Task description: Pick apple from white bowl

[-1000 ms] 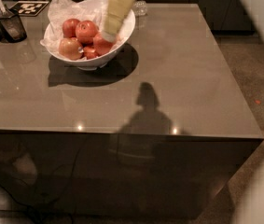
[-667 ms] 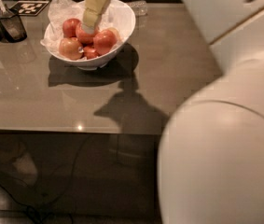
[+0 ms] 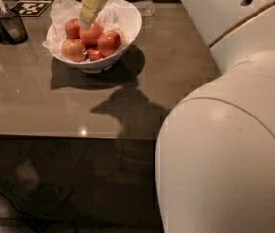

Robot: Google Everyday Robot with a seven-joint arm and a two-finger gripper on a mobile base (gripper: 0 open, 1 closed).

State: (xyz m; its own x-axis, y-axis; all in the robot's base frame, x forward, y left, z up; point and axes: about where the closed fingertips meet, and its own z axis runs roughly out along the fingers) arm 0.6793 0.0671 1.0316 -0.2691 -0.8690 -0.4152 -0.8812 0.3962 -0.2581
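Note:
The white bowl [image 3: 125,25], lined with crumpled white paper, stands at the far left of the grey table. It holds several apples: a deep red apple [image 3: 109,42] at the right, another deep red one [image 3: 91,35] in the middle, one at the back left [image 3: 71,28], and a paler blushed apple [image 3: 74,50] at the front left. My gripper [image 3: 87,21] comes down from above into the bowl, its cream tip right on top of the middle red apple.
A small dark cup with a utensil [image 3: 10,25] stands left of the bowl. A black-and-white marker card [image 3: 31,7] lies behind it. A crumpled clear wrapper [image 3: 144,6] lies at the far edge. My white arm [image 3: 229,130] fills the right side.
The gripper has moved left and slightly up over the bowl's middle apples. The arm has swung in to fill the right of the view.

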